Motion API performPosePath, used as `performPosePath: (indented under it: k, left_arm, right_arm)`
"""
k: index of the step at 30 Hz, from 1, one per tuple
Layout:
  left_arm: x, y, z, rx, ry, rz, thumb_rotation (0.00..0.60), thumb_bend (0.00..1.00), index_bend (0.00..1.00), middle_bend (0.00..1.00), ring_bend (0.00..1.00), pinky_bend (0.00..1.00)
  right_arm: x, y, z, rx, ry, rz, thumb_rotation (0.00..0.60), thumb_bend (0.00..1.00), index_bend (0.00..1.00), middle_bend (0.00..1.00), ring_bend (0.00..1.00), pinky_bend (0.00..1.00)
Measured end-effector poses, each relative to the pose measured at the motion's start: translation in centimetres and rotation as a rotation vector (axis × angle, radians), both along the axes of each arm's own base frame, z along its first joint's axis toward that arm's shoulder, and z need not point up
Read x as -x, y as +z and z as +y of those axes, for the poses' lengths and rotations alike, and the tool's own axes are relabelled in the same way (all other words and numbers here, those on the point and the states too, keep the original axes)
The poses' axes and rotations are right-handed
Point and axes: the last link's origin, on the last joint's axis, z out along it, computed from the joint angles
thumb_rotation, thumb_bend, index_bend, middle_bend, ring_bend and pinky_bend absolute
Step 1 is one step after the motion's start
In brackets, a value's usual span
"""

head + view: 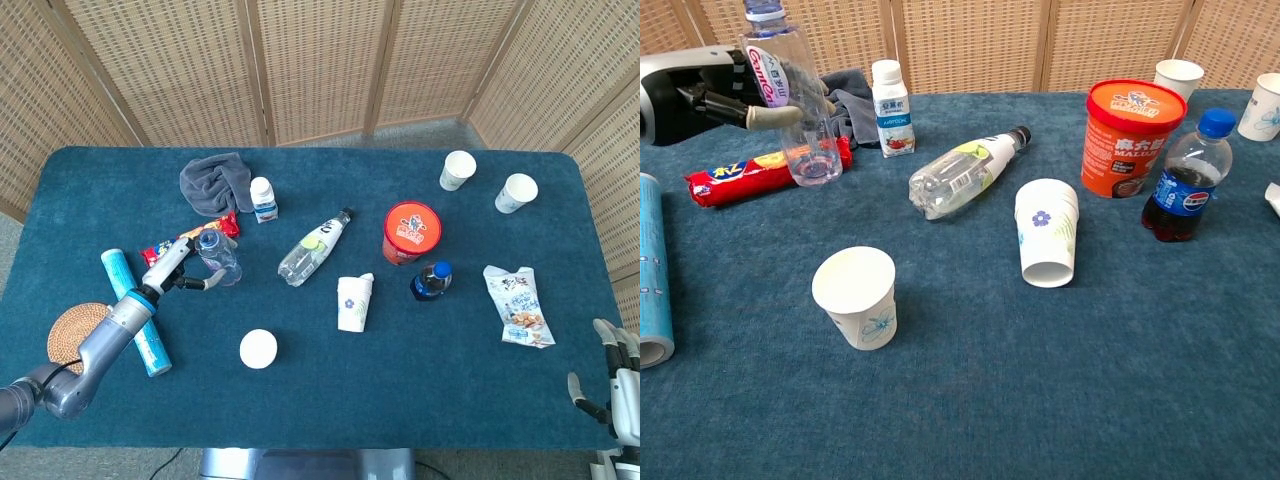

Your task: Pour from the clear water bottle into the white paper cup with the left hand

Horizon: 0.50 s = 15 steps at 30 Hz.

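Note:
The clear water bottle (790,100) stands nearly upright, its base just above the red biscuit packet (735,175). My left hand (695,95) grips it from the left side, thumb across its front. In the head view the bottle (217,256) and the left hand (178,262) are at the table's left. The white paper cup (857,297) stands upright in front of and to the right of the bottle, apart from it; from above the cup (258,349) is nearer the front edge. My right hand (612,385) hangs off the front right corner, fingers apart, holding nothing.
A lime-labelled bottle (965,170) lies mid-table beside a flowered cup (1046,245) on its side. An orange tub (1137,125) and a cola bottle (1185,180) stand to the right. A small white bottle (893,120), a grey towel (215,182), a blue tube (135,312) and a coaster (75,335) are on the left.

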Motion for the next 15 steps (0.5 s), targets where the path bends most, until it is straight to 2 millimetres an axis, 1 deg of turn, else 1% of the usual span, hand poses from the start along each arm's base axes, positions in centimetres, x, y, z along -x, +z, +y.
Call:
performPosePath:
  k: [8, 15]
  left_arm:
    - [1.4, -0.5, 0.0, 0.025, 0.028, -0.033, 0.6, 0.46, 0.33, 0.31, 0.3, 0.28]
    - [2.2, -1.8, 0.1, 0.039, 0.025, -0.032, 0.6, 0.46, 0.32, 0.31, 0.29, 0.28]
  right_arm:
    - [0.0, -0.1, 0.0, -0.004, -0.005, -0.001, 0.6, 0.44, 0.0, 0.04, 0.0, 0.0]
    - [0.1, 0.0, 0.3, 0.001, -0.015, -0.001, 0.6, 0.44, 0.0, 0.04, 0.0, 0.0]
